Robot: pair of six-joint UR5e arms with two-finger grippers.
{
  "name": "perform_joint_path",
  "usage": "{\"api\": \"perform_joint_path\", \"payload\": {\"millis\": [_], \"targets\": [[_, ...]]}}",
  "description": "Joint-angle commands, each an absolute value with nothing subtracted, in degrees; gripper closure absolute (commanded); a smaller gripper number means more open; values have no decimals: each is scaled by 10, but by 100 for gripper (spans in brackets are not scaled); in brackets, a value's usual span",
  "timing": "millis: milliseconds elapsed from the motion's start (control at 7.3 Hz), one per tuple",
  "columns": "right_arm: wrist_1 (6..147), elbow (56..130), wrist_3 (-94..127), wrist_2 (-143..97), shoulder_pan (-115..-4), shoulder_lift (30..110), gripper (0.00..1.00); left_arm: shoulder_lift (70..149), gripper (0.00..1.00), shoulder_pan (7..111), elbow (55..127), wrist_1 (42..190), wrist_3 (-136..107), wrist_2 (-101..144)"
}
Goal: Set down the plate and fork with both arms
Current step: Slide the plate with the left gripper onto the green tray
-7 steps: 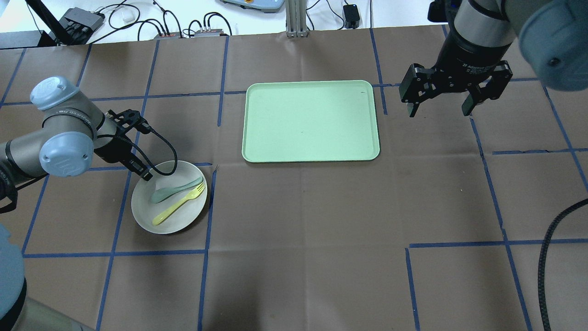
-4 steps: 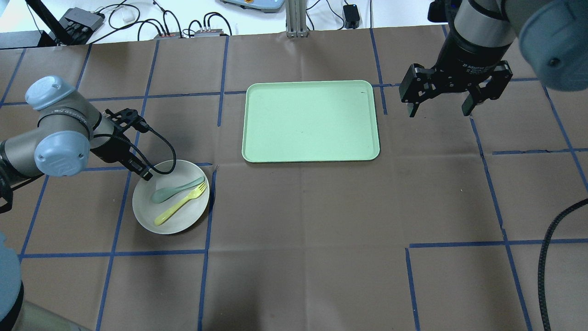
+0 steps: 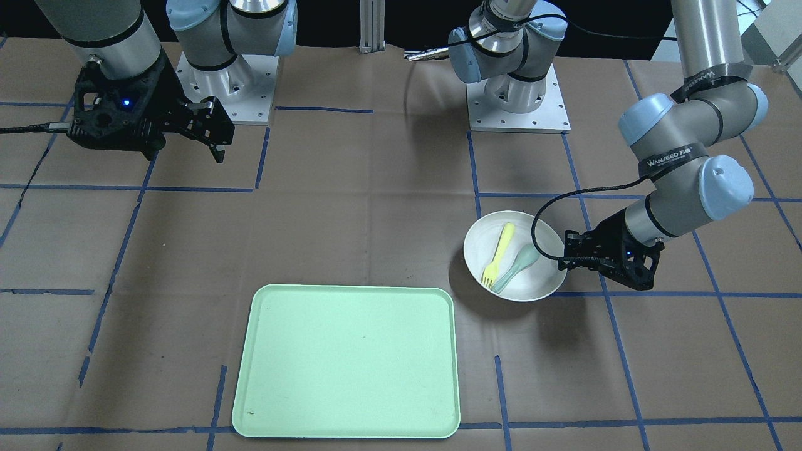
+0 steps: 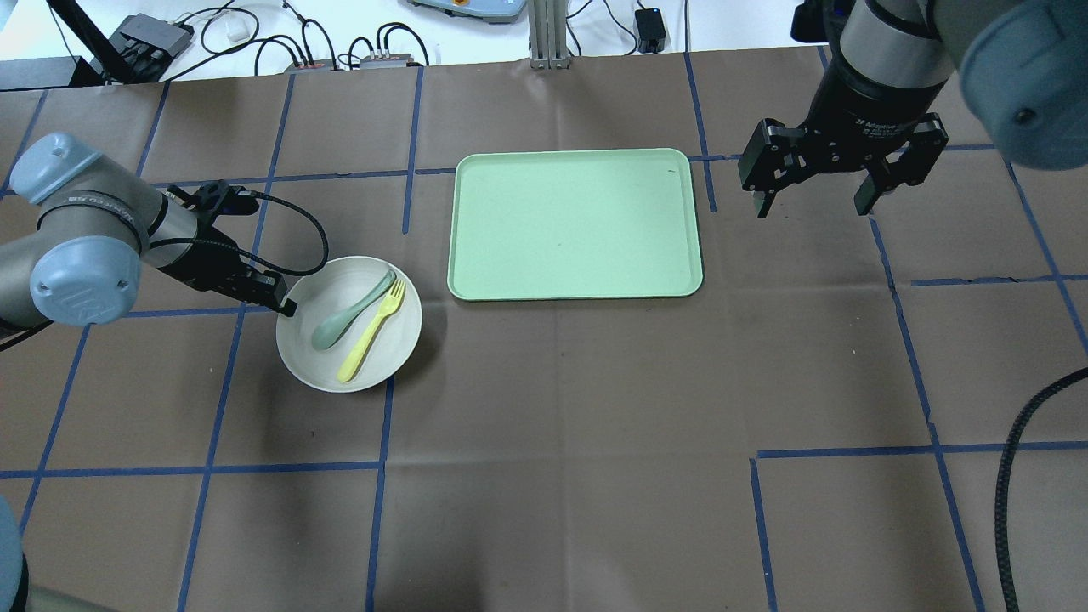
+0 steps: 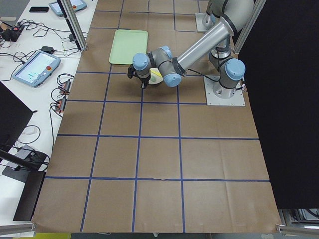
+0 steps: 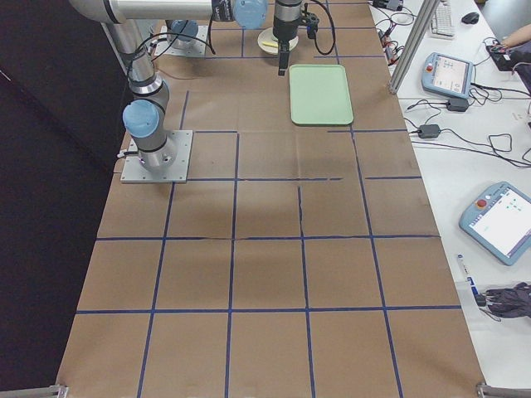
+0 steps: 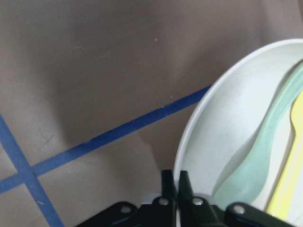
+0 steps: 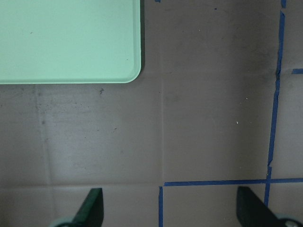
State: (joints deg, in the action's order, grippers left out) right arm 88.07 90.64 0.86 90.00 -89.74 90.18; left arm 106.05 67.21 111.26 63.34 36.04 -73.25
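Two jaw sets: left jaws are clenching round off-white plate [image 4: 387,350] at rim, pale yellow plastic fork [image 4: 371,331] lying beyond; right jaws are gaping.

Overhead: plate [image 4: 395,344] sits left of the tray [image 4: 575,223], just off its near-left corner, not touching, with fork [image 4: 371,332] and spoon [image 4: 350,312] lying side by side in it, spoon to the left of the fork, only the fork's head pointing toward the tray. Left claw [image 4: 285,306] is at the plate's left rim, pinching it. Right claw [image 4: 812,206] hangs over the tabletop [image 4: 595,425], right of the tray's far-right corner, well apart from the plate.
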Motion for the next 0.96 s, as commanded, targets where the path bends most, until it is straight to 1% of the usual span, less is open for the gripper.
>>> {"api": "perform_joint_path", "payload": {"millis": [0,411,685,822], "targets": [[881,907,8,900,-897,902,0,1062,100,713,1106,623,232,-715],[881,911,8,900,-897,903,0,1080,100,794,1083,540,44,-682],[881,915,8,899,-897,905,0,1120,99,847,1061,469,-77,-681],[881,915,8,899,-897,906,0,1153,99,875,1056,403,-155,-681]]}}
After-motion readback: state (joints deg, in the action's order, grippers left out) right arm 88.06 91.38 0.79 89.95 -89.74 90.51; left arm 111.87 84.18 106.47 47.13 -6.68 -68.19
